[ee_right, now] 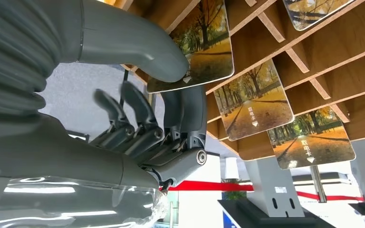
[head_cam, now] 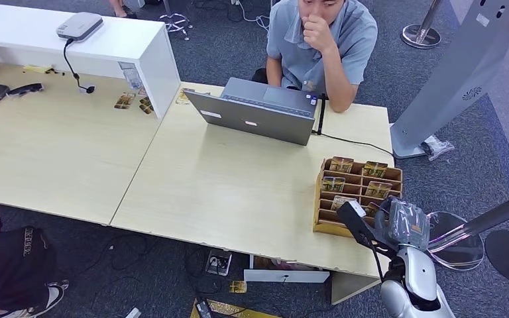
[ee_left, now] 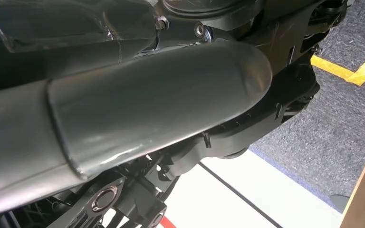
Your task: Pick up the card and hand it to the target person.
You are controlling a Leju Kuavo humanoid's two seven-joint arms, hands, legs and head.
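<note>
Grey carpet surrounds a pale wooden tabletop, where a person in a grey-blue shirt sits behind an open grey laptop. Near the tabletop's right edge stands a wooden card rack with stepped compartments, some holding cards printed with an autumn tree scene. At the rack's near side, the right hand reaches in from below on its silver arm. Seen from the right wrist, this hand has its thick grey thumb pressed on the face of one card while a darker finger sits behind that card's lower edge, so the card is pinched between them; the card is still in its compartment of the rack. The remaining fingers are curled loosely beside it, touching nothing. Two more cards sit in the neighbouring slots. A white counter with a small grey device stands at the far left.
</note>
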